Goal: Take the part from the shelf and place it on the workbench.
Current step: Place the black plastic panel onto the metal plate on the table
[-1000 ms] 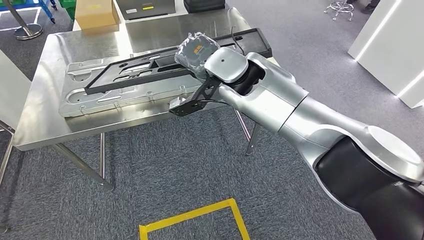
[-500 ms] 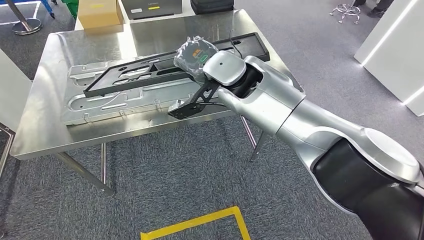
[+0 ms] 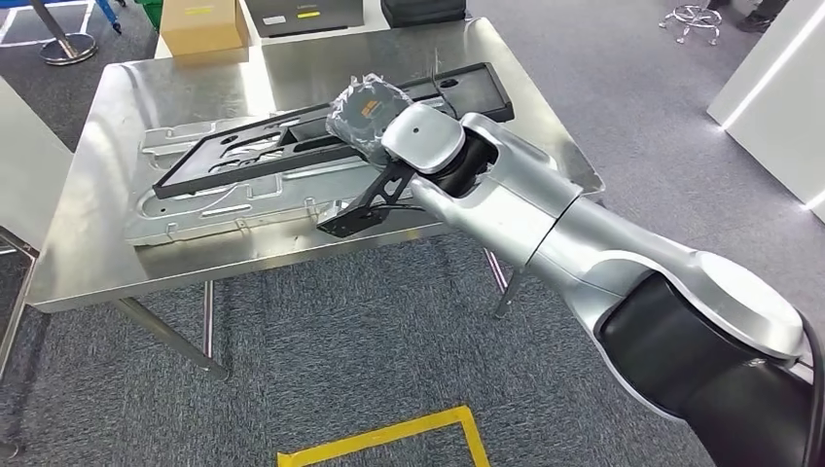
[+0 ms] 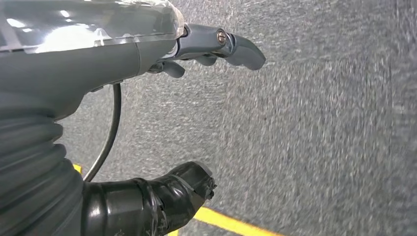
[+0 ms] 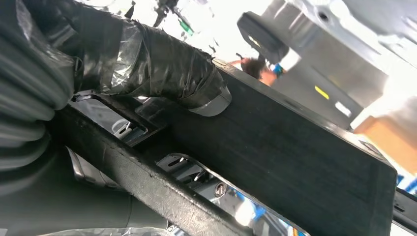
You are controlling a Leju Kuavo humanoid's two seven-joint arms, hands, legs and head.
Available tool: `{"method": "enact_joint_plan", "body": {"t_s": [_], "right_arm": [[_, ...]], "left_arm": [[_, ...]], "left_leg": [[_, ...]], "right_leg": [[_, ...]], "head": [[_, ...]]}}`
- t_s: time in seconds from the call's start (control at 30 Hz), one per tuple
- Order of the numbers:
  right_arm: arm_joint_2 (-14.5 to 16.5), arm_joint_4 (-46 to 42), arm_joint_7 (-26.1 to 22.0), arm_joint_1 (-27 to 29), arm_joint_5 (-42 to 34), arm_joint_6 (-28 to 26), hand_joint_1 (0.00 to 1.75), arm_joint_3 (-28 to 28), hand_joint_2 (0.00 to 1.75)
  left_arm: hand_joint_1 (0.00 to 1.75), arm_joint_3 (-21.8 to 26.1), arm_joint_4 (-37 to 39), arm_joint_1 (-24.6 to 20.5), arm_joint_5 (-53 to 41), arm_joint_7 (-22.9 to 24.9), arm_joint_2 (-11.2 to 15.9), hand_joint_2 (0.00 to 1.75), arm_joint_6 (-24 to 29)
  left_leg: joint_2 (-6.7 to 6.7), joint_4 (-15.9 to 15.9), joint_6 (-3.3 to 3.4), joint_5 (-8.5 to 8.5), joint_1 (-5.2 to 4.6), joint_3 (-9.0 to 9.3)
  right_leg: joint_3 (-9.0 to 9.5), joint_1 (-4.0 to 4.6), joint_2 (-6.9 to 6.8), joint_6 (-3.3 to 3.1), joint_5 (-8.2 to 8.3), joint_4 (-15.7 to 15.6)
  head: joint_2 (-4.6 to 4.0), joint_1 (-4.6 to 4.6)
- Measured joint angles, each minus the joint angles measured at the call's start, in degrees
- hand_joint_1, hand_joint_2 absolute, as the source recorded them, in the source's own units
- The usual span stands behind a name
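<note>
We held the long black part above the shiny workbench.

Our workbench (image 3: 97, 263) was the biggest thing, with a grey metal plate (image 3: 185, 209) lying flat on it. The black part (image 3: 243, 156) was held above that plate. Our right hand (image 3: 365, 107) gripped the part, thumb (image 5: 167, 69) pressed on it. Our left hand (image 4: 147, 54) hung over the carpet (image 4: 319, 123), away from the workbench, fingers (image 4: 236, 46) spread and holding nothing.

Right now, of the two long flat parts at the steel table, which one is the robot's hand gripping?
The black frame part, held up above the other: the right hand grips it. The silver stamped panel lies untouched beneath it.
</note>
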Motion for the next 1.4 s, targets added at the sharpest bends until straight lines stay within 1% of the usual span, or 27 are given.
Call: {"method": "enact_joint_plan", "body": {"t_s": [0.03, 0.1, 0.17, 0.23, 0.3, 0.33, 0.37, 0.4, 0.47, 0.53, 0.6, 0.67, 0.73, 0.8, 0.83, 0.87, 0.9, 0.97, 1.0, 1.03, 1.13, 1.2, 1.23, 1.3, 1.33, 1.37, 1.4], "right_arm": [[0.3, 0.0, 0.3, 0.1, 0.1, 0.0, 1.75, 0.0, 1.75], [0.8, -0.1, 0.6, 0.5, 0.2, 0.1, 1.75, 0.0, 1.75], [1.1, -0.1, 0.7, 0.7, 0.3, 0.1, 1.75, 0.0, 1.75], [1.1, -0.1, 0.7, 0.7, 0.4, 0.1, 1.75, 0.0, 1.75], [1.1, -0.1, 0.6, 0.8, 0.4, 0.2, 1.75, 0.0, 1.75], [1.1, -0.1, 0.5, 0.9, 0.4, 0.3, 1.75, 0.0, 1.75], [1.0, -0.1, 0.4, 1.0, 0.3, 0.4, 1.75, 0.0, 1.75], [1.0, -0.1, 0.3, 1.0, 0.3, 0.4, 1.75, 0.0, 1.75], [1.0, -0.1, 0.2, 0.8, 0.1, 0.4, 1.75, 0.0, 1.75], [1.0, -0.1, 0.2, 0.6, 0.0, 0.3, 1.75, 0.0, 1.75], [1.0, -0.1, 0.2, 0.5, 0.0, 0.3, 1.75, 0.0, 1.75], [1.0, -0.1, 0.3, 0.4, 0.0, 0.3, 1.75, 0.0, 1.75], [1.1, -0.1, 0.3, 0.2, 0.0, 0.2, 1.75, 0.0, 1.75], [1.1, -0.1, 0.3, 0.1, 0.0, 0.1, 1.75, 0.0, 1.75], [1.1, -0.1, 0.3, 0.2, 0.0, 0.0, 1.75, 0.0, 1.75], [1.1, 0.0, 0.2, 0.4, 0.1, 0.0, 1.75, 0.0, 1.75], [1.1, 0.0, 0.2, 0.4, 0.1, 0.0, 1.75, 0.0, 1.75], [1.0, 0.0, 0.1, 0.4, 0.1, 0.0, 1.75, 0.0, 1.75], [1.0, 0.0, 0.1, 0.4, 0.2, 0.0, 1.75, 0.0, 1.75], [1.0, 0.0, 0.1, 0.3, 0.2, 0.0, 1.75, 0.0, 1.75], [1.0, 0.0, -0.2, 0.3, 0.2, 0.0, 1.75, 0.0, 1.75], [0.8, 0.0, -0.3, 0.2, 0.2, 0.0, 1.75, -0.1, 1.75], [0.7, 0.0, -0.3, 0.2, 0.2, 0.0, 1.75, -0.1, 1.75], [0.5, 0.0, -0.4, 0.4, 0.2, 0.0, 1.75, -0.1, 1.75], [0.4, 0.0, -0.4, 0.5, 0.2, 0.0, 1.75, -0.1, 1.75], [0.4, 0.0, -0.4, 0.7, 0.2, 0.0, 1.75, -0.1, 1.75], [0.3, 0.0, -0.5, 0.8, 0.2, 0.0, 1.75, -0.1, 1.75]], "left_arm": [[0.00, 0.0, 0.0, -0.1, 0.0, 0.0, 0.2, 1.75, -0.1], [0.00, 0.0, 0.1, -0.1, 0.0, 0.1, 0.4, 1.75, -0.2], [0.00, 0.0, 0.2, 0.0, 0.0, 0.1, 0.5, 1.75, -0.3], [0.00, 0.0, 0.2, 0.0, 0.0, -0.1, 0.6, 1.75, -0.2], [0.00, 0.0, 0.2, 0.0, 0.0, -0.2, 0.7, 1.75, -0.2], [0.00, 0.0, 0.3, 0.0, 0.0, -0.2, 0.7, 1.75, -0.2], [0.00, 0.0, 0.3, 0.0, 0.0, -0.2, 0.7, 1.75, -0.2], [0.00, 0.0, 0.3, 0.0, 0.0, -0.2, 0.7, 1.75, -0.2], [0.00, 0.0, 0.3, 0.1, -0.2, -0.3, 0.4, 1.75, -0.2], [0.00, 0.1, 0.5, 0.2, -0.4, -0.3, 0.0, 1.75, -0.2], [0.00, 0.1, 0.6, 0.2, -0.6, -0.4, -0.2, 1.75, -0.2], [0.00, 0.2, 0.7, 0.2, -0.7, -0.6, -0.3, 1.75, -0.3], [0.00, 0.2, 0.8, 0.1, -0.8, -0.9, -0.2, 1.75, -0.4], [0.00, 0.1, 0.8, 0.0, -1.0, -1.3, 0.2, 1.75, -0.8], [0.00, 0.1, 0.8, 0.0, -1.1, -1.5, 0.4, 1.75, -1.0], [0.00, 0.1, 0.8, 0.1, -1.2, -1.7, 0.4, 1.75, -1.3], [0.00, 0.1, 0.8, 0.1, -1.4, -1.9, 0.5, 1.75, -1.6], [0.00, 0.1, 0.8, 0.1, -1.6, -2.2, 0.5, 1.75, -1.7], [0.00, 0.1, 0.8, 0.1, -1.7, -2.3, 0.6, 1.75, -1.8], [0.00, 0.1, 0.8, 0.0, -1.7, -2.3, 0.6, 1.75, -1.8], [0.00, 0.1, 0.8, 0.0, -1.7, -2.3, 0.7, 1.75, -1.9], [0.00, 0.1, 0.8, 0.0, -1.7, -2.3, 0.7, 1.75, -1.9], [0.00, 0.1, 0.8, 0.0, -1.7, -2.3, 0.7, 1.75, -1.9], [0.00, 0.1, 0.8, 0.0, -1.7, -2.3, 0.9, 1.75, -1.9], [0.00, 0.1, 0.8, 0.0, -1.7, -2.3, 0.9, 1.75, -1.9], [0.00, 0.1, 0.8, 0.0, -1.7, -2.3, 1.0, 1.75, -1.9], [0.00, 0.1, 0.8, 0.0, -1.7, -2.3, 1.0, 1.75, -1.9]], "left_leg": [[0.30, -1.0, 0.51, 0.14, -0.18, 0.28], [-0.35, -0.6, 1.85, 0.43, -0.42, 0.17], [-1.34, -0.6, 2.51, 0.84, -0.40, 0.12], [-2.28, -0.6, 2.95, 0.97, -0.47, 0.12], [-3.20, -0.6, 3.23, 0.95, -0.79, 0.10], [-3.57, -0.6, 3.34, 0.93, -1.00, 0.12], [-3.95, -0.6, 3.45, 0.91, -1.23, 0.15], [-4.29, -0.6, 3.52, 0.91, -1.42, 0.19], [-4.85, -0.6, 3.59, 0.92, -1.54, 0.24], [-5.05, -0.7, 3.41, 0.96, -1.22, 0.23], [-5.12, -1.2, 2.95, 1.07, -0.97, 0.40], [-4.72, -1.0, 2.64, 0.53, -1.16, 0.51], [-3.78, 2.8, 2.25, -2.04, -1.35, -0.96], [-3.13, 9.5, 1.49, -5.34, -1.15, -4.01], [-2.96, 11.8, 1.08, -6.07, -0.93, -5.15], [-2.77, 12.3, 0.65, -5.70, -0.66, -5.39], [-2.55, 10.6, 0.17, -4.32, -0.34, -4.51], [-2.14, 3.8, -0.85, -1.24, 0.20, -1.04], [-2.18, 1.2, -0.91, -0.48, 0.28, 0.32], [-2.29, 0.0, -0.58, -0.39, 0.23, 0.96], [-2.62, 0.3, 1.27, -0.70, 0.00, 0.89], [-2.64, 0.2, 2.05, -0.64, 0.04, 1.01], [-2.64, 0.1, 2.35, -0.63, 0.03, 1.07], [-2.65, 0.2, 2.76, -0.74, -0.18, 1.14], [-2.68, 0.2, 2.88, -0.82, -0.33, 1.19], [-2.76, 0.2, 2.99, -0.92, -0.49, 1.28], [-2.90, 0.2, 3.09, -1.00, -0.64, 1.41]], "right_leg": [[-0.16, 0.08, -0.34, 0.40, -0.34, 0.5], [-0.29, 0.24, -1.13, 0.93, -0.73, 0.9], [-0.66, -0.03, -0.70, 1.42, -1.96, 2.3], [-2.92, -0.40, 0.92, 1.83, -5.20, 7.6], [-6.51, -0.46, 1.80, 1.83, -8.35, 15.1], [-7.68, -0.35, 1.97, 1.63, -8.72, 17.2], [-7.92, -0.16, 2.11, 1.22, -8.00, 17.3], [-7.00, 0.17, 2.27, 0.58, -6.30, 15.0], [-3.27, 1.23, 2.71, -1.31, -2.43, 6.8], [-0.81, 2.20, 2.82, -2.80, -0.70, 1.4], [-0.28, 2.54, 2.66, -3.42, -0.46, 0.3], [0.99, 2.09, 2.29, -3.45, 0.33, -1.7], [2.18, 1.42, 1.90, -3.20, 1.19, -3.5], [2.25, 1.12, 1.76, -2.93, 1.22, -3.6], [2.13, 0.95, 1.69, -2.67, 1.04, -3.3], [1.95, 0.73, 1.64, -2.33, 0.80, -2.9], [1.74, 0.45, 1.62, -1.88, 0.45, -2.4], [1.15, 0.01, 1.54, -0.77, -0.52, -0.7], [0.77, -0.07, 1.54, -0.26, -1.03, 0.3], [0.45, -0.04, 1.55, 0.13, -1.39, 1.0], [0.11, 0.13, 1.63, 0.62, -1.71, 1.6], [-0.68, -0.05, 1.74, 1.01, -3.07, 3.6], [-1.94, -0.15, 1.81, 1.24, -4.60, 6.3], [-5.90, -0.23, 1.93, 1.48, -7.98, 14.1], [-7.69, -0.22, 1.97, 1.40, -8.80, 17.2], [-8.64, -0.14, 2.03, 1.15, -8.51, 18.4], [-8.50, 0.02, 2.13, 0.73, -7.14, 17.4]], "head": [[0.00, -0.04], [0.00, -0.09], [0.00, -0.09], [0.00, -0.08], [-0.01, -0.08], [-0.01, -0.08], [-0.01, -0.08], [-0.01, -0.08], [-0.01, -0.15], [-0.01, -0.11], [0.00, 0.01], [0.00, 0.01], [-0.01, -0.08], [-0.01, -0.14], [-0.01, -0.15], [-0.01, -0.15], [-0.01, -0.15], [-0.01, -0.17], [-0.01, -0.18], [-0.01, -0.20], [0.00, -0.20], [-0.01, -0.17], [-0.01, -0.17], [-0.01, -0.17], [-0.01, -0.18], [-0.01, -0.18], [-0.01, -0.17]]}}
